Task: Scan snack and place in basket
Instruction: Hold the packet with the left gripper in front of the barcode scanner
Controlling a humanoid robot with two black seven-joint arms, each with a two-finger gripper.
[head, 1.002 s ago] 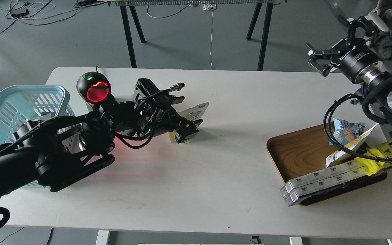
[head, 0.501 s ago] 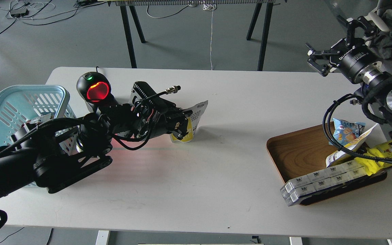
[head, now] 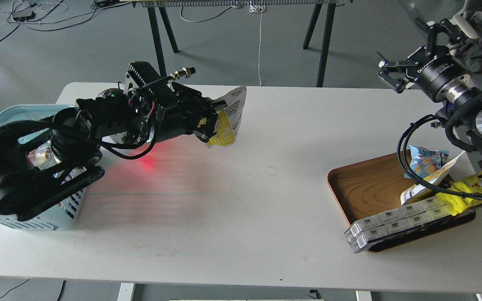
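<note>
Looking down from the head view, a white surface (head: 232,200) filled most of the scene. The left arm reached in from nine o'clock, and its left end effector (head: 208,125) was clenched on the snack (head: 227,121), a small pouch with a yellow lower front and a white printed top. The pouch was raised off the surface, tilted, toward eleven o'clock of the surface's middle. A red glow (head: 149,161) lay on the surface beneath the arm.

The basket (head: 23,217), light blue with slotted sides, stood at the surface's nine o'clock edge, largely covered by the left arm. The snack was well apart from it, out toward three o'clock of it.

At the upper right, near two o'clock, the right end effector (head: 388,76) hovered above the surface's far edge with its fingers spread and nothing between them.

A brown wooden tray (head: 362,188) sat at the surface's four o'clock side. In it lay a blue pouch (head: 425,161), a bright yellow packet (head: 471,188) and a row of white boxes (head: 396,223) that overhung the tray's near rim.
</note>
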